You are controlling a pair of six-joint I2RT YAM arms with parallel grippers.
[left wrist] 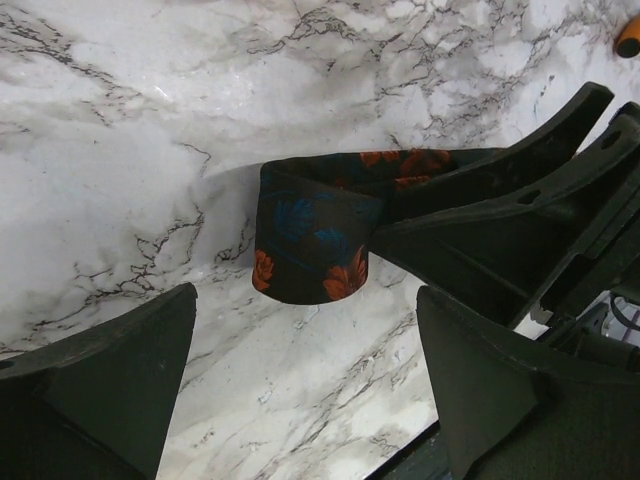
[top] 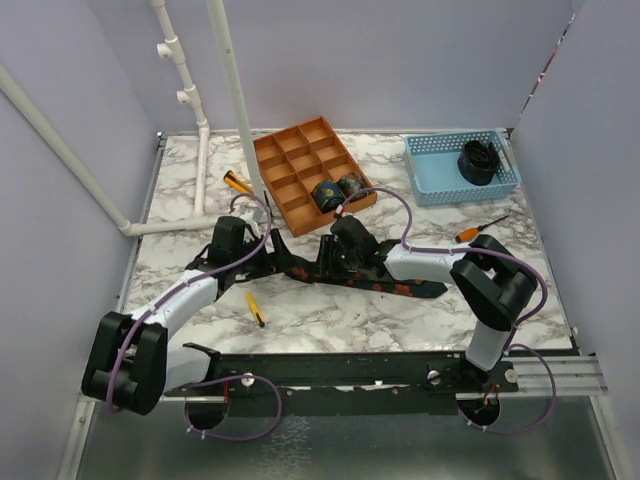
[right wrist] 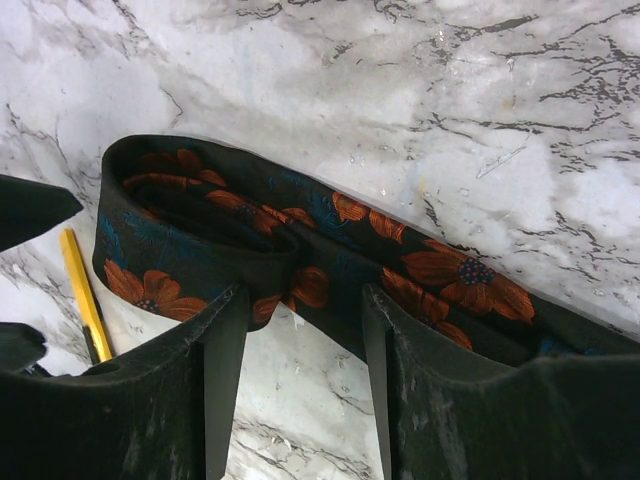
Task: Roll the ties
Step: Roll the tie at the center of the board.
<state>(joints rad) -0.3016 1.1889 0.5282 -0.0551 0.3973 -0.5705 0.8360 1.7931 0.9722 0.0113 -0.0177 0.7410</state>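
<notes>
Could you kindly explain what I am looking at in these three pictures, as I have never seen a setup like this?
These are two black-and-white robot arms bolted to a marble-patterned table. The overhead picture looks down from behind them. The other two come from a camera on each wrist, so the dark wedges at their bottom edge are that arm's own fingers. On the table lies a long dark necktie with orange and blue flowers, one end folded into a loop. The left arm's fingers are open, facing the loop. The right arm's fingers also stand apart, tips at the fold, so nothing looks firmly held. Farther back are a brown wooden compartment tray with two rolled ties, a blue plastic basket holding a black coil, and an orange-handled screwdriver.
</notes>
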